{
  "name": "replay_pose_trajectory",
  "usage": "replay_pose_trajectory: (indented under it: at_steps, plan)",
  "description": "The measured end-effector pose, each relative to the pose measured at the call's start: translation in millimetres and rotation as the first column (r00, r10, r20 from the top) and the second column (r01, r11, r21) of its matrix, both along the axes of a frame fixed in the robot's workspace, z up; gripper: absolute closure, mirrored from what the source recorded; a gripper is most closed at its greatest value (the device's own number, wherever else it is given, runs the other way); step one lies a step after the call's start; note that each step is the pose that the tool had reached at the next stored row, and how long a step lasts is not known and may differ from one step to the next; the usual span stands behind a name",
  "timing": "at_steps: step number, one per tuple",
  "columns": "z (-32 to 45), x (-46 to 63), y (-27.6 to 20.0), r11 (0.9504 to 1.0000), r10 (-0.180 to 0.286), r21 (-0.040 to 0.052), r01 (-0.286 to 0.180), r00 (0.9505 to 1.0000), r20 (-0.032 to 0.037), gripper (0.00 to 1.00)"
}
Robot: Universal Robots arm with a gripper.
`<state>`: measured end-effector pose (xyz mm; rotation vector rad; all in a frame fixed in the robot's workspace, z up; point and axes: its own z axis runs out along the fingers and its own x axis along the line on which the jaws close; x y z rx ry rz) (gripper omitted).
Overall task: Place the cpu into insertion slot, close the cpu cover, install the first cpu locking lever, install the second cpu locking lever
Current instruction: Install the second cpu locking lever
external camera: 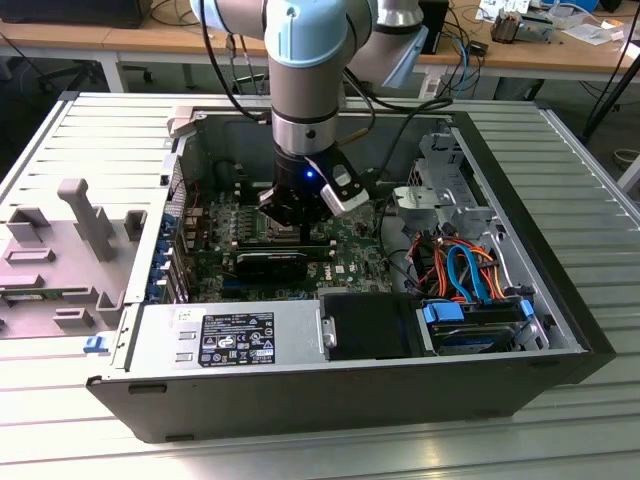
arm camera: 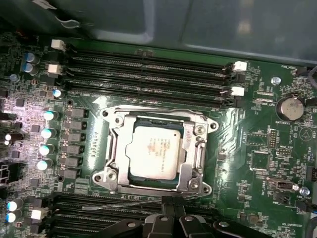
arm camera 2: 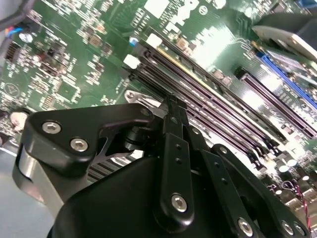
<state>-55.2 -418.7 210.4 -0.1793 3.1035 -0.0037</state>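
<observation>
In the first wrist view the cpu, a silver-grey square, lies in the insertion slot on the green board. The cpu cover, a silvery frame, lies flat around it. A thin wire lever runs along the slot's edge on the gripper's side and passes right by the fingertips. My gripper has its black fingers pressed together there; I cannot tell whether they pinch the lever. In the exterior view the gripper reaches down into the open computer case over the board. The second wrist view shows the gripper shut just above the board.
Long black memory slots run beside the socket. A row of capacitors and a coin battery flank it. A black block, the power supply and a drive bay with orange and blue cables crowd the case.
</observation>
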Motion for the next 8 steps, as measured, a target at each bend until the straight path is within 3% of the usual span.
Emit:
replay_pose_trajectory:
  at_steps: [8]
  plan:
    - [-0.6, -30.2, 0.0, 1.0000, 0.000, 0.0016, 0.000, 1.0000, 0.0002, 0.89]
